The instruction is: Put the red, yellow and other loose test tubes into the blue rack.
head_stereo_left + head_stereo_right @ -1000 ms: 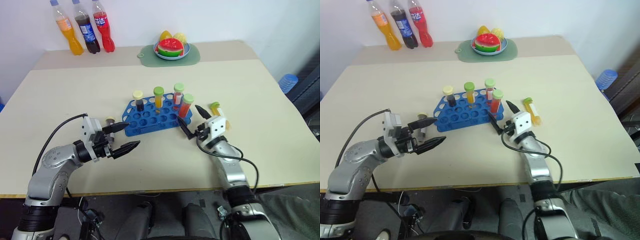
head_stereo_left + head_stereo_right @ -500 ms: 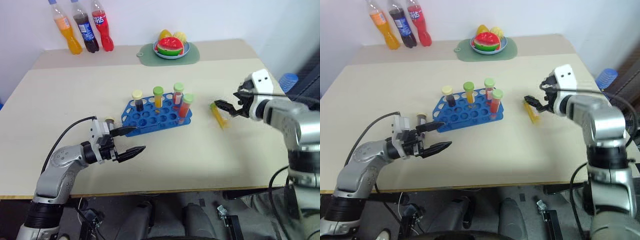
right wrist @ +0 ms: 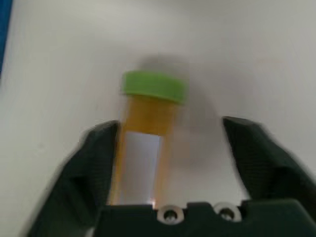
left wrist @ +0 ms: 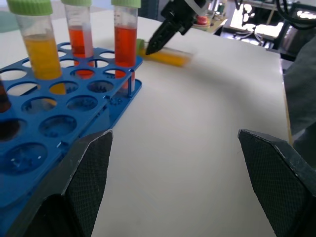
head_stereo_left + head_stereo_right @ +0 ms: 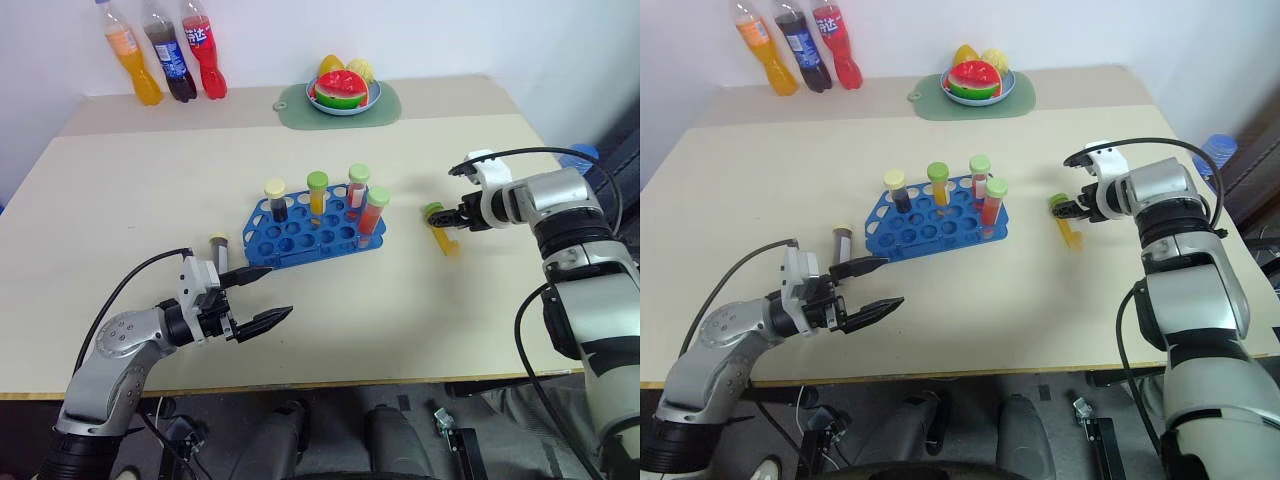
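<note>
The bright blue plastic test-tube rack (image 5: 315,232), a low tray with rows of round holes, sits near the middle of the pale beige table (image 5: 130,190) and holds four capped tubes upright along its far edge: a dark one with a pale-yellow cap (image 5: 276,199), a yellow one with a green cap (image 5: 317,193), and two red-orange ones with green caps (image 5: 366,206). To the right of the rack, well apart from it, the loose clear plastic tube of yellow liquid with a green cap (image 3: 146,148) lies flat on the table. The right gripper (image 3: 170,163) is down over this tube with its two black fingers (image 3: 91,163) spread on either side of it; one finger touches the tube's side, the other stands clear. Just off the rack's left end a small dark-filled tube with a pale cap (image 5: 218,249) lies flat on the table. The left gripper (image 5: 258,296) hovers in front of the rack's left end, its fingers wide apart and holding nothing.
</note>
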Controlling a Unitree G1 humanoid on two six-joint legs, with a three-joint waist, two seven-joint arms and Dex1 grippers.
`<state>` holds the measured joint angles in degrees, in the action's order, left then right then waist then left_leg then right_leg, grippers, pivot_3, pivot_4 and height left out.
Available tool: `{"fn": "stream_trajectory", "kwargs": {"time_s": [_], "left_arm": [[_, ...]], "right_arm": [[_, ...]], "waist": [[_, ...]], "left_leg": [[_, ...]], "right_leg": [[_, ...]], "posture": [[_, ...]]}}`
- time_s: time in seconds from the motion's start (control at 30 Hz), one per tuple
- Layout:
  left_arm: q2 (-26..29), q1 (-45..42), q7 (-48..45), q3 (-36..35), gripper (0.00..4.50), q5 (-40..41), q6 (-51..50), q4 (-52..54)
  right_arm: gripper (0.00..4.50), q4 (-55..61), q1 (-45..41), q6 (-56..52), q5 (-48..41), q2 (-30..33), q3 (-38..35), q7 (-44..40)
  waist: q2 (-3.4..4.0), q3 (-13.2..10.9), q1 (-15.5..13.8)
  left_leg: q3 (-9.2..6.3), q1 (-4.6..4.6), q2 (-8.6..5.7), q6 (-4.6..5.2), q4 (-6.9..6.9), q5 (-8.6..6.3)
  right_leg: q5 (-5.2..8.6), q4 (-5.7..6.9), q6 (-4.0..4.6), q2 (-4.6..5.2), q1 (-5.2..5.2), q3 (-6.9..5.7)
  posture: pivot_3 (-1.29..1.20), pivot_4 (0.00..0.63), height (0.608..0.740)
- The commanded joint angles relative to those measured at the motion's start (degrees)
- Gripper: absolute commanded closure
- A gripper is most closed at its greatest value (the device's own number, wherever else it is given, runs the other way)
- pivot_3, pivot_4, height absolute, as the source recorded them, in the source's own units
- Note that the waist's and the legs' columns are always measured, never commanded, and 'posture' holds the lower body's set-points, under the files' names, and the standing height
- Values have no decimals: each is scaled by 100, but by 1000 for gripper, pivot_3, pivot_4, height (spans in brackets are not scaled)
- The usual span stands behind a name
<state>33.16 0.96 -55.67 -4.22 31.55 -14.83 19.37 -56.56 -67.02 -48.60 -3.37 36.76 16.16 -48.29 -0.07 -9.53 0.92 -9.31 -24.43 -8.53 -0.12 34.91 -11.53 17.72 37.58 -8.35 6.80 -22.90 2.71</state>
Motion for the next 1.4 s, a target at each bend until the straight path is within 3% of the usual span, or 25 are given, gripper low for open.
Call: {"fn": "stream_trajectory", "kwargs": {"time_s": [0.03,0.1,0.23,0.33,0.43,0.5,0.6,0.73,0.83,0.93,1.13,1.4], "left_arm": [[48,64,83,-139,291,86,-7,269],[31,57,112,-103,291,85,1,263],[-9,-34,109,-30,291,85,24,159],[-16,-116,57,3,291,89,49,49],[-12,-245,-43,42,291,70,98,-137],[-4,-348,-131,76,291,30,152,-285],[-5,-487,-214,77,291,28,167,-462],[38,-537,-337,-51,291,72,178,-696],[28,-453,-301,-282,291,177,132,-901],[138,-273,-397,-452,291,98,244,-1055],[265,-126,-426,-679,291,102,299,-1108],[207,-24,-265,-725,291,146,215,-837]], "right_arm": [[2976,-144,-85,271,442,22,279,-385],[3677,-7,-23,454,593,97,340,-561],[3683,1140,544,1188,934,897,522,-1181],[3683,2721,1643,2124,900,1909,369,-1769],[3683,4728,3387,2826,-167,2938,-453,-2930],[3683,5954,4331,2502,-1353,2909,-1305,-3331],[3683,7060,4907,2238,-2216,2080,-2002,-2625],[3683,7631,4602,2173,-2880,-79,-1953,-965],[3683,7369,4485,3037,-2490,-1613,-1643,-56],[3683,6839,4387,3761,-1952,-2572,-1268,551],[3683,5518,4198,5324,-1261,-3597,-983,1072],[3683,3596,3571,6752,-850,-3819,-1218,1445]], "waist": [[0,0,-7],[0,1,-5],[4,-2,-71],[8,-4,-164],[13,-6,-182],[14,-7,-96],[11,-6,116],[2,-3,153],[0,-2,94],[-1,-2,13],[-5,1,-16],[-4,0,24]], "left_leg": [[0,0,0,0,1,0],[0,1,0,-1,5,0],[-1,0,-1,-1,5,-1],[0,-8,-8,1,9,-3],[-2,-13,-6,4,8,-12],[3,-12,2,6,10,-16],[21,11,33,1,16,-23],[25,37,44,-1,18,-24],[21,34,40,-5,11,-24],[21,32,33,-11,12,-24],[19,38,26,-15,14,-23],[17,60,31,-27,3,-16]], "right_leg": [[0,0,0,0,0,0],[-1,0,-1,0,-18,0],[-2,3,-1,0,-23,-2],[-2,0,-2,5,-30,-4],[0,-6,-5,6,-27,-9],[0,-6,-5,5,-1,-6],[-8,-1,6,-5,9,2],[-10,3,9,-8,27,-3],[-11,2,10,-7,21,-4],[-11,1,10,-7,-6,-4],[-14,15,9,-14,-5,-5],[-13,42,14,-27,-8,0]], "posture": [[0,150,740],[0,150,740],[0,150,740],[0,150,740],[0,150,740],[0,150,740],[0,150,740],[0,150,740],[0,150,740],[0,150,740],[0,150,740],[0,150,740]]}}
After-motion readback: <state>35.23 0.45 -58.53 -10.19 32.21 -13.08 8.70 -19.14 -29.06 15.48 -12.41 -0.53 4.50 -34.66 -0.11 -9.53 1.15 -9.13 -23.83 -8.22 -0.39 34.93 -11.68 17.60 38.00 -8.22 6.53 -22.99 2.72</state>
